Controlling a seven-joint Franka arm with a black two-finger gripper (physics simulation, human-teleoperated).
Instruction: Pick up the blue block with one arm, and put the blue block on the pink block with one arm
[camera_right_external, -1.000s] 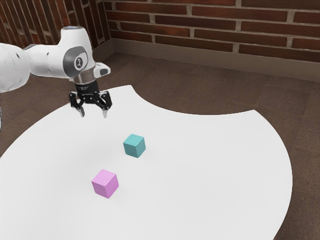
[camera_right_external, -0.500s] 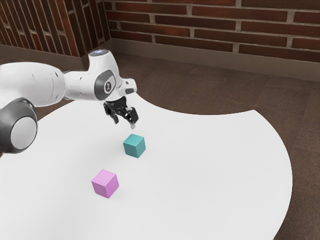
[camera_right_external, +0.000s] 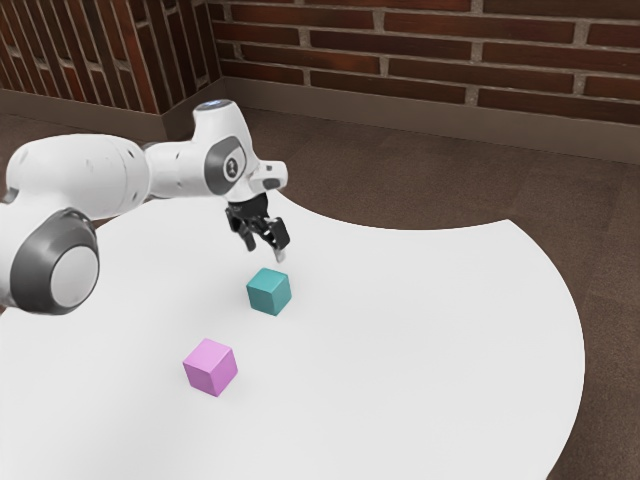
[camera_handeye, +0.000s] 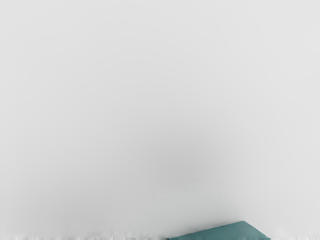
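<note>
Pink block (camera_right_external: 210, 367) sits nearest the camera, flat on the white table (camera_right_external: 430, 380), toward the exterior view's left of centre, nothing touching it. Blue block (camera_right_external: 269, 291), teal in shade, is next back and slightly toward the exterior view's right of the pink one, apart from it with bare table between. It is flat on the table and not lifted. Gripper (camera_right_external: 265, 245) hovers just behind and above the blue block, with its fingertips close over the block's far top edge but not in contact. The black fingers stand apart with nothing between them. The hand is tilted, pointing down and toward the exterior view's right. In the wrist view a teal wedge of the blue block (camera_handeye: 222, 233) lies just under the hand, with plain white table (camera_handeye: 150, 100) beyond it. The white arm (camera_right_external: 100, 190) with grey joint caps comes in from the exterior view's left, stretched low over the table with its big elbow joint near the left edge. Behind the arm come the table's curved far rim, then brown floor (camera_right_external: 450, 170), and red brick wall (camera_right_external: 450, 50) at the back.
</note>
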